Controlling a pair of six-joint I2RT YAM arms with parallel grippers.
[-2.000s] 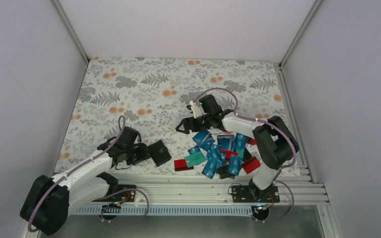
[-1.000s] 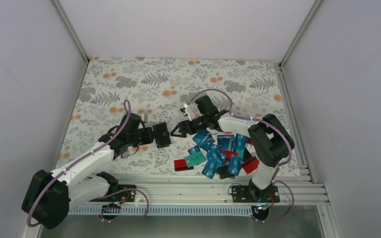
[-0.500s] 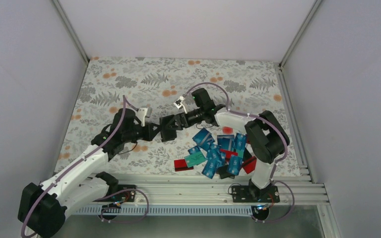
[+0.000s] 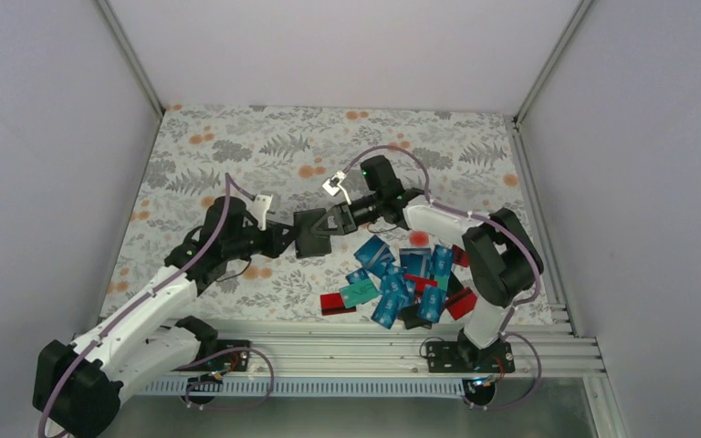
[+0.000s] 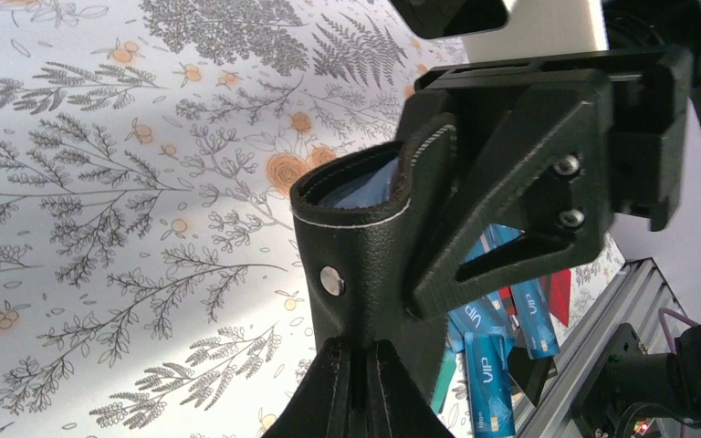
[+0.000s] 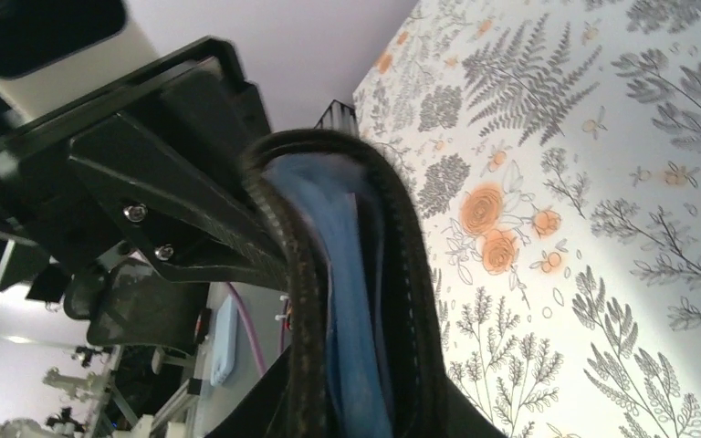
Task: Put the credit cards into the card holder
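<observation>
Nearest the near edge of the desk (image 4: pixel 237 155), the credit cards (image 4: pixel 400 274) lie in the same loose heap as before, none of them lifted. Everything that has changed is to the heap's left and beyond it. Two seconds ago the card holder (image 4: pixel 311 233) lay flat just left of the heap, level with its near side, with the left hand (image 4: pixel 285 239) at its edge. Since then that hand has picked it up and carried it away from the near edge, so it now hangs clear of the desk, left of the heap's far corner. Meanwhile the right hand (image 4: pixel 336 219), which hovered spread wide over that far-left corner, has swung left to meet the holder and drawn its jaws in. The left hand is closed tight on the holder's end farthest from the heap, its fingertips (image 5: pixel 329 406) pinching the folded leather below the snap stud (image 5: pixel 331 279). The right hand is clamped on the end toward the heap. In the left wrist view one of its ribbed fingers lies flat against the outer flap by the rim, and the other is hidden behind the leather. The holder's mouth gapes a little, showing grey-blue lining, and I can make out no card inside. I judge the holder is being passed across or pulled open between the two hands, and loading of cards has not yet begun.
</observation>
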